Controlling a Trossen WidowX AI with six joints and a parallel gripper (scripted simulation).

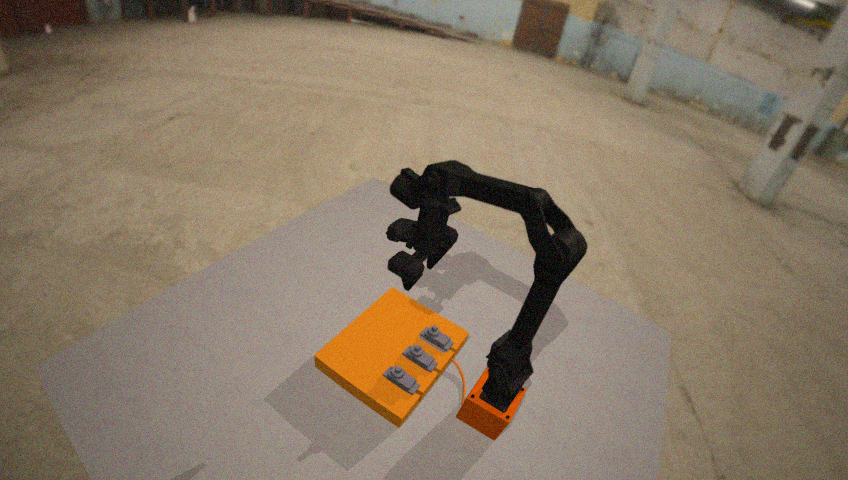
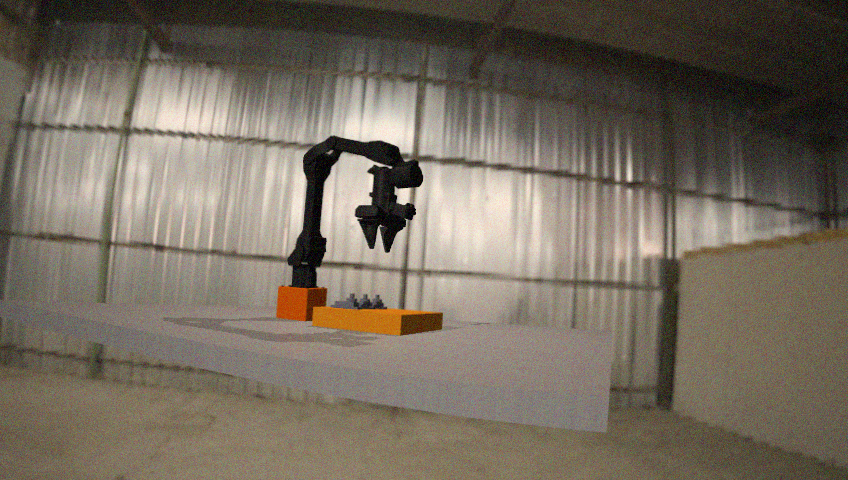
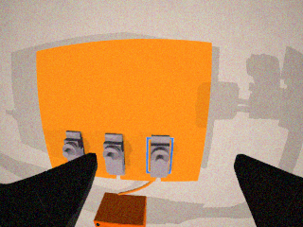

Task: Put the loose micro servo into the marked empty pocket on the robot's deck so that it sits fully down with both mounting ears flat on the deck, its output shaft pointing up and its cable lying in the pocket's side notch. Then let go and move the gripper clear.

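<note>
The grey servo stands in the pocket inside the blue outline on the orange deck. It looks straight and level with its neighbours, its output shaft up. Whether both ears touch the deck is too small to tell. Its orange cable comes out at the deck's edge by the servo's near end and curves down toward the base; the part in the notch is hard to see. My gripper is open and empty, well above the deck.
Two more grey servos sit in a row beside it, shafts up. The orange-red base block stands close to the deck's servo edge, on the grey table.
</note>
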